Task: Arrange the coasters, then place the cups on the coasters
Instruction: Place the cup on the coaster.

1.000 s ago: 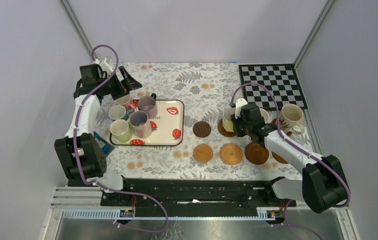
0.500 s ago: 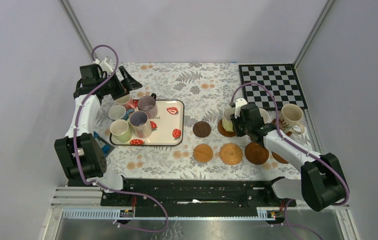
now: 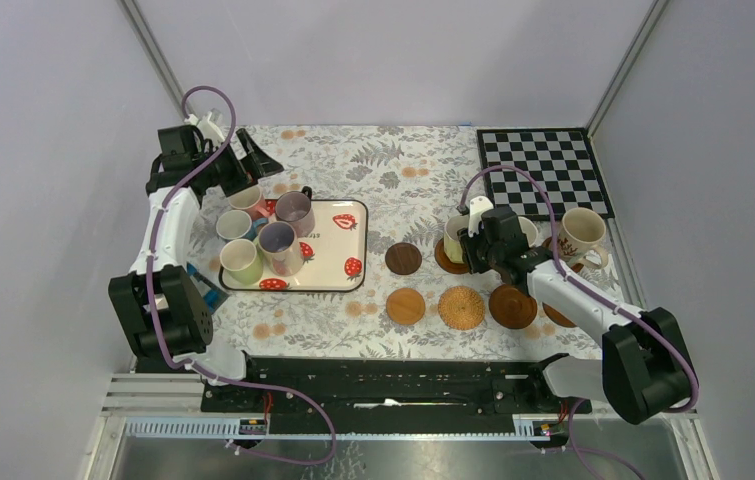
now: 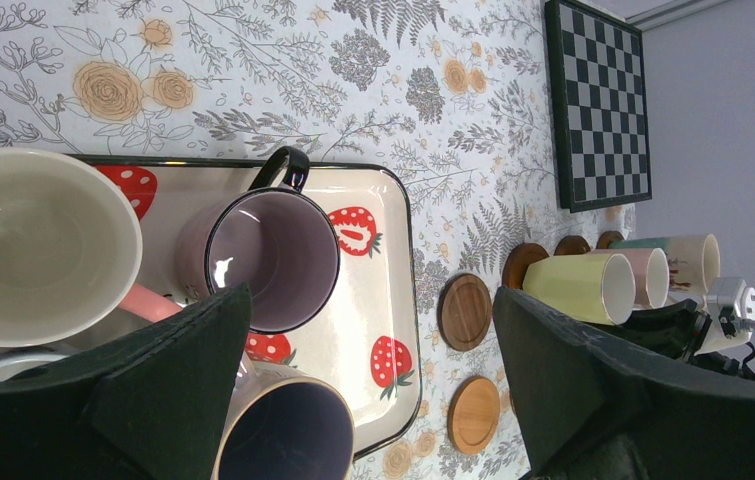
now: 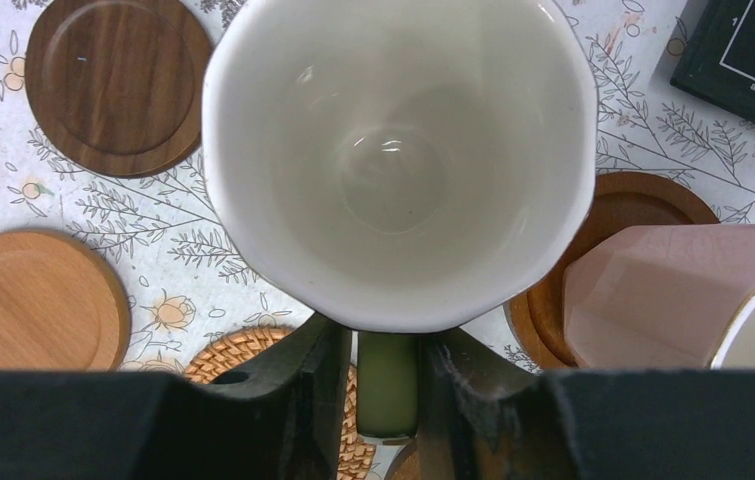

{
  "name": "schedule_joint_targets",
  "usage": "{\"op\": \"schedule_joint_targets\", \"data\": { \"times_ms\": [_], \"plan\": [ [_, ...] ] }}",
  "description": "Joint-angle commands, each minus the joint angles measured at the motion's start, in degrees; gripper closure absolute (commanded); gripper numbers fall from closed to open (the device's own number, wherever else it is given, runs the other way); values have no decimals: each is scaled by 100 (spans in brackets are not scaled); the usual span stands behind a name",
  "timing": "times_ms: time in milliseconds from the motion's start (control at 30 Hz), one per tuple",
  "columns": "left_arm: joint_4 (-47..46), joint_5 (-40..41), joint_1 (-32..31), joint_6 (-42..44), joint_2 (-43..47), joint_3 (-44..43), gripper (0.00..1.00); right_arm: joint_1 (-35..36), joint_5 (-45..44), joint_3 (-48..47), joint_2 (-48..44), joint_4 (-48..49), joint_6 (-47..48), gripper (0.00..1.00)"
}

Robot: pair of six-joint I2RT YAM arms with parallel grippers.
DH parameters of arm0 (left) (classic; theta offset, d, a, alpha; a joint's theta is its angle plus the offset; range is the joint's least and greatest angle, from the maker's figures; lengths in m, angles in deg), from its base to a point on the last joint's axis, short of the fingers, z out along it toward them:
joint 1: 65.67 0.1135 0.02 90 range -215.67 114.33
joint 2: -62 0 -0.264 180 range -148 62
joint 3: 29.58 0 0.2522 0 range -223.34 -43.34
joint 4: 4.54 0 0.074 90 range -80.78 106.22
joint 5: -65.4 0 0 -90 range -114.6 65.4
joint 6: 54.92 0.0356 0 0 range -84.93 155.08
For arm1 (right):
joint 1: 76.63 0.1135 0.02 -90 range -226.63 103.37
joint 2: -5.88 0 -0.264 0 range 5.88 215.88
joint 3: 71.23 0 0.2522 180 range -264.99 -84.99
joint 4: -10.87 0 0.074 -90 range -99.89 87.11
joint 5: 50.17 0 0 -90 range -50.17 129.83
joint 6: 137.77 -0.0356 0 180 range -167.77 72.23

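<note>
Two right gripper point(image 5: 385, 342) fingers point(image 5: 303, 390) closely flank the pale green cup point(image 5: 393, 150) by its handle, grip unclear; the left gripper point(image 4: 371, 293) gapes wide, empty.

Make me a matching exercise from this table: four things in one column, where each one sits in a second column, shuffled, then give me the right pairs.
Things
1. woven coaster
2. black-handled purple mug
3. pale green cup
4. patterned cream mug

Places
A. on the strawberry tray
B. beside the checkerboard mat's near edge
C. in the near row, nothing on it
D. handle between the right gripper's fingers

Pairs: 1-C; 2-A; 3-D; 4-B
</note>
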Motion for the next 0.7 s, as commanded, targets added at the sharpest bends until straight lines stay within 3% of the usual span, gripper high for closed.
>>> {"op": "schedule_joint_targets", "data": {
  "times_ms": [0,667],
  "plan": [
    [-181,-101,-15,15,-33,-289,1,-6,120,-61,-204,151,200,61],
    [-198,-145,-12,20,-39,-248,1,-15,64,-44,-443,-272,633,50]
  ]
}}
